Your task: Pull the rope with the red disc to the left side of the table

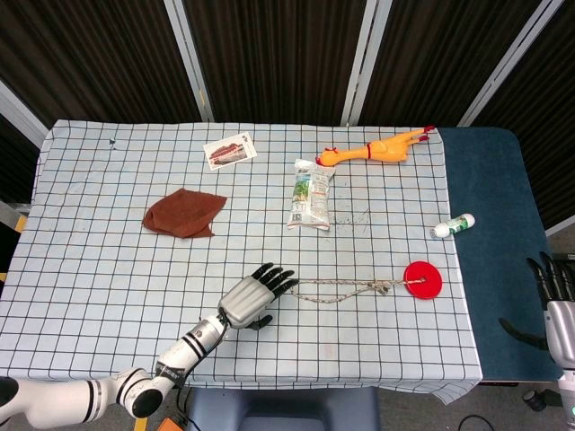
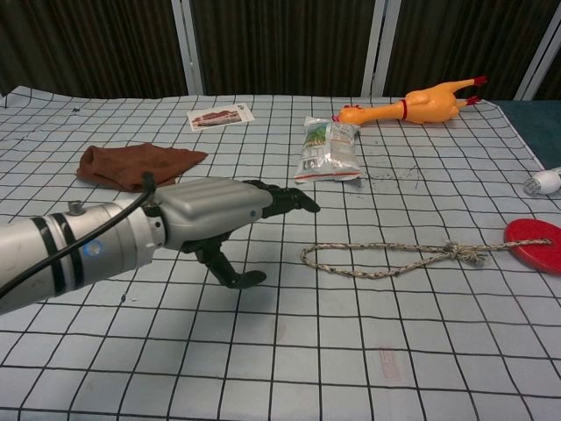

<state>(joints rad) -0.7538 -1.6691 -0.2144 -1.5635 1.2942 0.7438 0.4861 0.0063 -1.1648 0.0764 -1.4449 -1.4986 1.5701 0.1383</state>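
A speckled rope (image 1: 346, 289) (image 2: 386, 260) lies in a long loop on the checked cloth, knotted at its right end to a flat red disc (image 1: 422, 277) (image 2: 535, 243). My left hand (image 1: 255, 297) (image 2: 219, 209) hovers just left of the rope's loop end, fingers stretched toward it and thumb hanging below, holding nothing. A small gap separates its fingertips (image 1: 286, 279) from the rope. My right hand (image 1: 559, 307) shows only at the lower right edge of the head view, over the blue mat, fingers apart and empty.
A brown cloth (image 1: 184, 214) (image 2: 131, 166) lies left of centre. A snack packet (image 1: 311, 195) (image 2: 330, 149), a rubber chicken (image 1: 377, 150) (image 2: 421, 101) and a card (image 1: 229, 150) sit farther back. A small white bottle (image 1: 452, 226) lies on the blue mat (image 1: 490, 206).
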